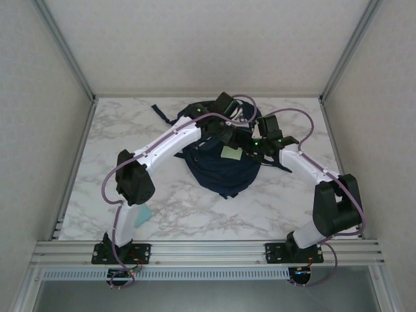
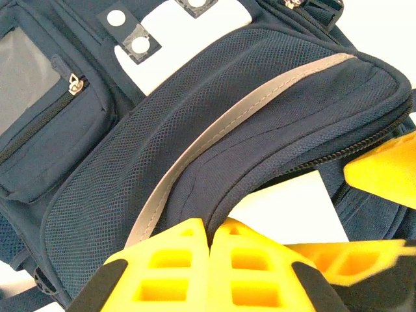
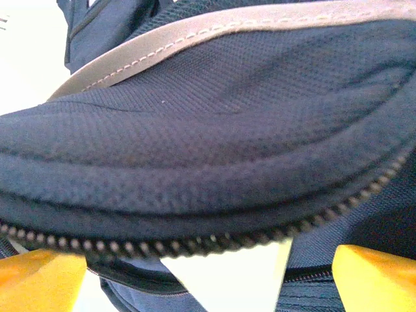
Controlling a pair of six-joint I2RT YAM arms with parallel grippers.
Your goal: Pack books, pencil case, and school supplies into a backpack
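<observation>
Rail [image 1: 208, 249] runs along the near edge of the marble table [image 1: 195, 211], with both arm bases bolted to it. Just beyond the left base, a pale blue pad [image 1: 143, 214] lies flat on the table right beside the arm's lower link, well apart from the other things.

Further out, in the middle of the table, the backpack [image 1: 218, 175] lies flat, with both arms bent in over its far half. A pale green pad [image 1: 231, 153] shows on the bag between the two grippers.

The left gripper [image 1: 229, 135] reaches in from the left. In its wrist view its yellow fingers [image 2: 169, 276] are pressed together on the edge of the bag's mesh flap [image 2: 260, 117]. The flap rises away from them, with a grey stripe [image 2: 195, 153] running across it. Under the flap's zipper [image 2: 338, 156] the pad [image 2: 292, 208] looks almost white and sits in the opening. Beyond the flap are a zipped pocket [image 2: 52, 130] and a white label [image 2: 188, 39].

The right gripper [image 1: 252, 148] comes in from the right at the same opening. From its own wrist view its fingers [image 3: 39, 279] stand wide apart, one on each side of the pad [image 3: 227, 276], with a gap on both sides. The zipper teeth run just above.

At the far end a dark strap [image 1: 159, 112] trails onto the marble.
</observation>
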